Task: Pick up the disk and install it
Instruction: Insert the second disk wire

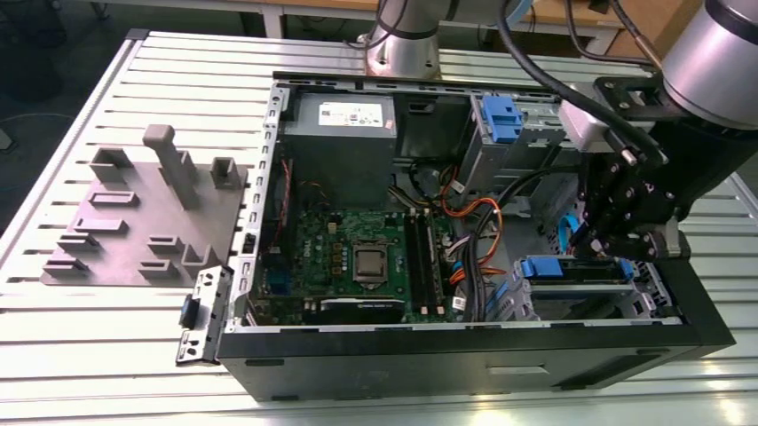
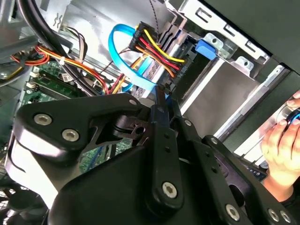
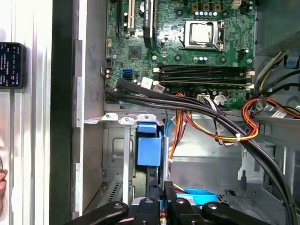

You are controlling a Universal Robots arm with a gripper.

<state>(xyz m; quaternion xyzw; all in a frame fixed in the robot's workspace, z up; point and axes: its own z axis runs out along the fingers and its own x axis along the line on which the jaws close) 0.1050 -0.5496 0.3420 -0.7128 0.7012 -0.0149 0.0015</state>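
The disk shows its blue bracket [image 1: 555, 267] at the drive bay in the near corner of the open computer case [image 1: 474, 355], on the exterior view's right. My gripper [image 1: 624, 247] hangs right over that bay. In the first wrist view the blue bracket [image 3: 148, 150] stands edge-on in the grey bay, and a thin dark edge runs from it to my gripper [image 3: 162, 194]. In the second wrist view my gripper [image 2: 162, 104] has its fingers close together with a thin dark edge pinched between them. The silver body of the disk is hidden.
Orange, red and yellow wires [image 2: 154, 47] and a light blue cable [image 2: 126, 70] crowd the bay. A small blue latch [image 1: 503, 120] sits on the upper drive cage by the grey power supply [image 1: 343, 124]. A grey fixture plate [image 1: 142, 222] lies beside the case. A person's hand [image 2: 281, 145] is nearby.
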